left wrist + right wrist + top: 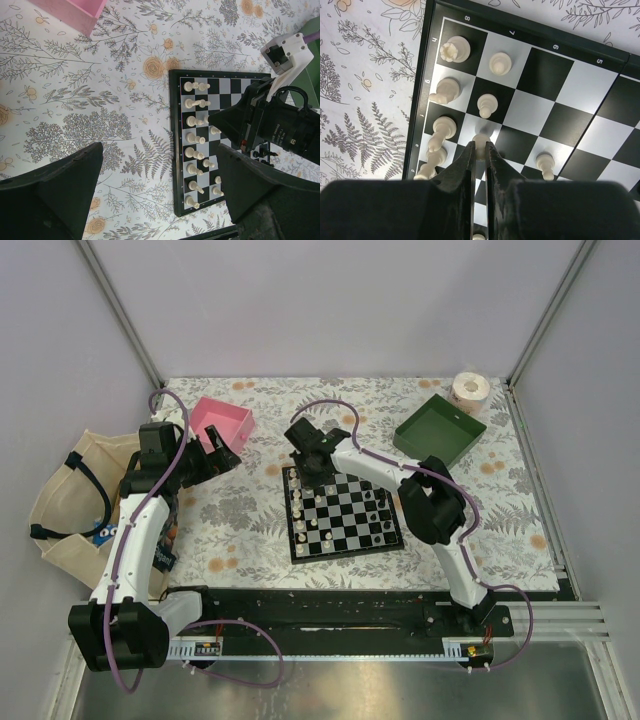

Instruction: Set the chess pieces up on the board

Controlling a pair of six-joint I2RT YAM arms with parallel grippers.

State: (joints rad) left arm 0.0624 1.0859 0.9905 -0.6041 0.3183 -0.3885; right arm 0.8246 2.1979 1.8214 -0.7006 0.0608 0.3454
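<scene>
Item: white pawn [481, 142], pinched in the clenched right gripper [480, 150], lower centre of the wrist frame, at a light pawn-row square of the board [540, 76]; step judged placement; next calls for a narrow release and a straight lift, sparing neighbouring pieces [487, 106]; left gripper [160, 167] spread open.
</scene>
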